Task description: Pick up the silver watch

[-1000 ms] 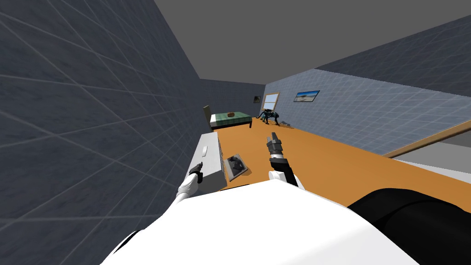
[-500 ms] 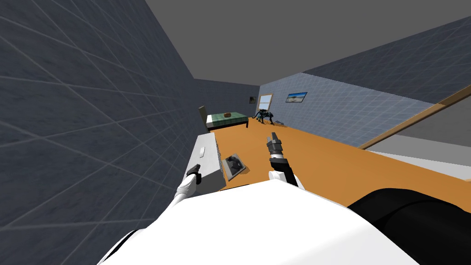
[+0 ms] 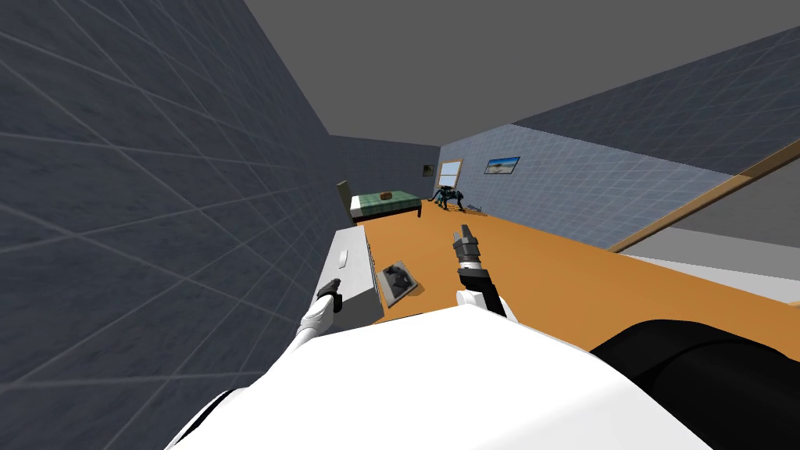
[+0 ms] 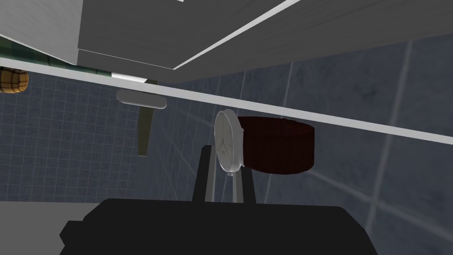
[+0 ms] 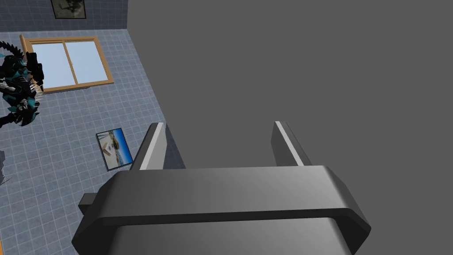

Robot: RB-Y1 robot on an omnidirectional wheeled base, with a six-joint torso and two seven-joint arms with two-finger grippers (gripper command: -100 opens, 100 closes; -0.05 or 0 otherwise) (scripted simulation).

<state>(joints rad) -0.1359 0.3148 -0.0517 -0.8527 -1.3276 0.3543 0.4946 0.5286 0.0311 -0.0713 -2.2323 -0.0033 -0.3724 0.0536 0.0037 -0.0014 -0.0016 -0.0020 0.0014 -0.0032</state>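
Note:
The silver watch (image 4: 228, 141) has a round pale face and a dark red band (image 4: 278, 145). It stands on edge on the white dresser top (image 3: 349, 269), against the dark tiled wall. My left gripper (image 4: 224, 164) is shut on the lower rim of the watch's face, one thin finger on each side. The head view shows that gripper (image 3: 334, 287) low over the near end of the dresser. My right gripper (image 3: 464, 234) hangs open over the orange floor, and nothing is between its fingers (image 5: 152, 144).
A pale oblong object (image 4: 141, 99) lies farther along the dresser. A dark grey picture sits on the floor beside the dresser. A bed (image 3: 383, 201) with a basket on it and a dark spiky figure (image 3: 451, 197) stand at the far end.
My head view has swung slightly, so the far room sits a little more to the left. My left fingers have closed in on the watch. Both arms keep their places.

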